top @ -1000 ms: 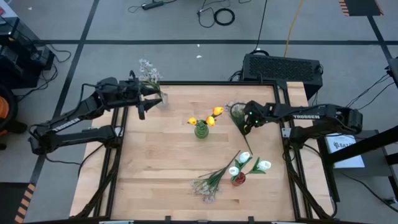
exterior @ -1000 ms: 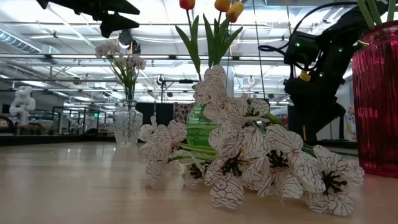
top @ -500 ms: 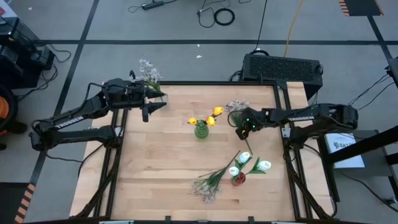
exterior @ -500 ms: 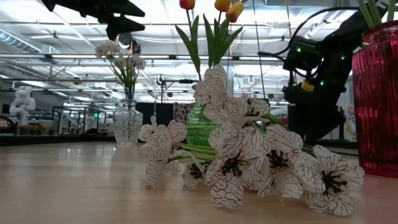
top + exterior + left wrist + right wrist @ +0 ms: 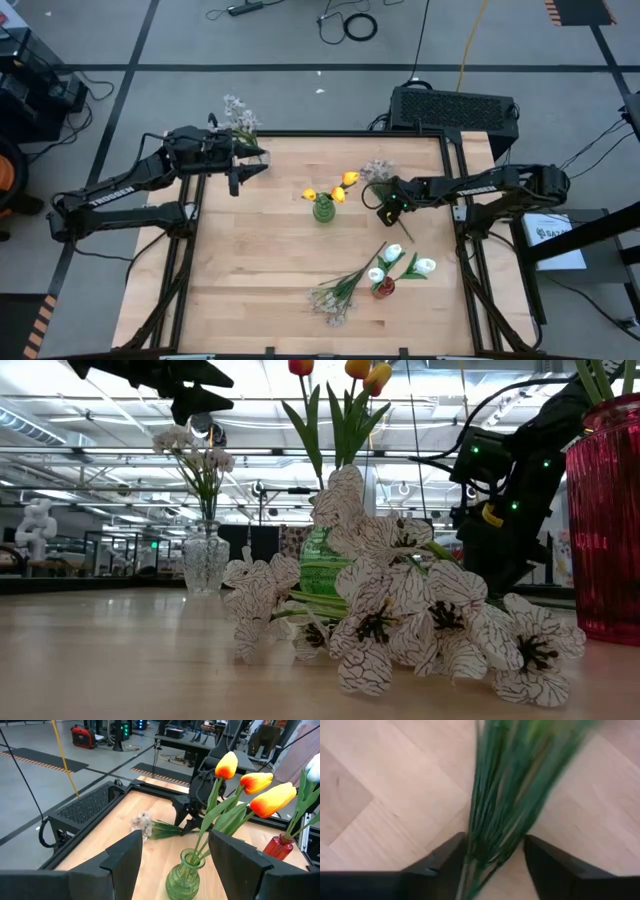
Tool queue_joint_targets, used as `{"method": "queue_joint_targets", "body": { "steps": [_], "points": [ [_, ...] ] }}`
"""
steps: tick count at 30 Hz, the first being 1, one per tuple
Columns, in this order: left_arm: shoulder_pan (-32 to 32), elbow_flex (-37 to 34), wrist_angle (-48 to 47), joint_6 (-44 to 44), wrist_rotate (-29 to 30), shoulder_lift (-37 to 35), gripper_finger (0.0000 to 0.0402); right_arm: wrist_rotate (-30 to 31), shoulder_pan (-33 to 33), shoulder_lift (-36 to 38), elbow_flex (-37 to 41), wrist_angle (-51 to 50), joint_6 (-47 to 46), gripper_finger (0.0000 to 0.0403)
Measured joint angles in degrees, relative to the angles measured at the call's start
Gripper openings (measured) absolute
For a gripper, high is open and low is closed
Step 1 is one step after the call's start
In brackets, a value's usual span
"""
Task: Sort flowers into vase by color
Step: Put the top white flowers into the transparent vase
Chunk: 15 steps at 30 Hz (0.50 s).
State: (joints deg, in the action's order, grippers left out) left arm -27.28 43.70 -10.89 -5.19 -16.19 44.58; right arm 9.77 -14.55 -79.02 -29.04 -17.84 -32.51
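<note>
Now the spray's stems lie between the right pincer fingers — not yet gripped.

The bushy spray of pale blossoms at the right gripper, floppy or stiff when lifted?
Probably light and floppy: the bushy spray of pale blossoms is many thin green stems bunched between the fingers of the right gripper. Its fluffy head sits far from the grip, so it may droop or swing.
</note>
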Motion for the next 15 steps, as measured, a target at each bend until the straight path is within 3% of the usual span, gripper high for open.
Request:
{"method": "queue_joint_targets", "body": {
  "steps": [10, 15],
  "points": [
    [0.0, 0.0, -0.3, 0.0, 0.0, 0.0, 0.0235, 2.7, 0.9, -0.1, 0.1, 1.9, -0.3, 0.0022],
    [0.0, 0.0, -0.4, 0.0, 0.0, 0.0, 0.0235, 3.8, 0.8, 0.0, -0.3, 3.6, 0.6, 0.001]
  ]
}}
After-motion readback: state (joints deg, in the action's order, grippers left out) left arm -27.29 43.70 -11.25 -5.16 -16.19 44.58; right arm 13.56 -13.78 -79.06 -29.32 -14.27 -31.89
